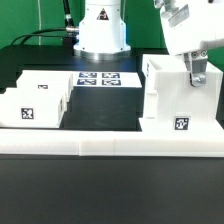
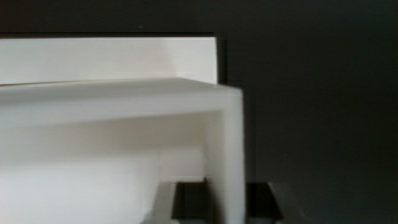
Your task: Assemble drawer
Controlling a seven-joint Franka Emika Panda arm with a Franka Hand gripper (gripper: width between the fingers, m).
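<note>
The large white housing stands at the exterior view's right, open at the top, with a tag on its front face. My gripper reaches down from above over its upper right wall. In the wrist view the thin white wall runs between my two dark fingers, which press on it from both sides; the gripper is shut on that wall. Two small shallow boxes with tags lie together at the exterior view's left, far from the gripper.
The marker board lies flat before the robot base. The long low white border rail runs along the front of the black table. Dark table shows beside the housing.
</note>
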